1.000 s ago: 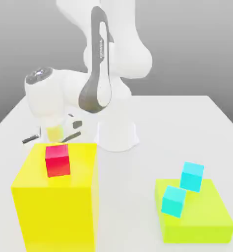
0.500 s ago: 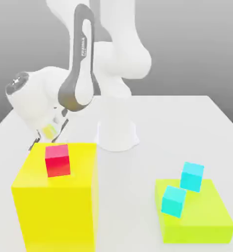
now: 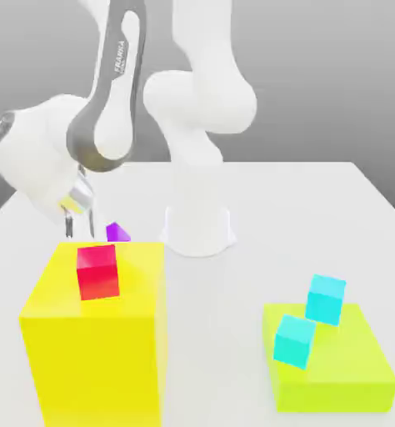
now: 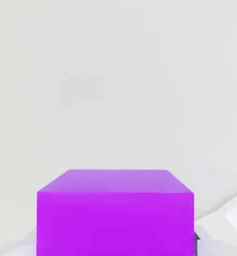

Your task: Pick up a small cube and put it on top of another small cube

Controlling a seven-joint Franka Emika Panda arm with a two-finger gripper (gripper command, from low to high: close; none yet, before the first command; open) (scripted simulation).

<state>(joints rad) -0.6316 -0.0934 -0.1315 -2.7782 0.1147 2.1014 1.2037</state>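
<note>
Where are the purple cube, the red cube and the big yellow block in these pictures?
purple cube (image 4: pixel 115 215): hand view, on its front face.
red cube (image 3: pixel 97 272): exterior view, on the face turned to the camera.
yellow block (image 3: pixel 92 367): exterior view, on its front face, below the red cube.

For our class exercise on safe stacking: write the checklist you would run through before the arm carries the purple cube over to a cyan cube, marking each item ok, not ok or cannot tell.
1. Gripper shut: ok, by its reading.
2. Purple cube held by the gripper: cannot tell; in the exterior view it peeks out behind the big yellow block, and contact with the fingers is hidden.
3. Purple cube lifted off the white table: cannot tell.
4. Cyan cubes on the lime-green slab, tops bare: ok.
5. Path clear: not ok; the yellow block with the red cube stands right beside the gripper.
6. Which cyan cube is the target: cannot tell.
</note>
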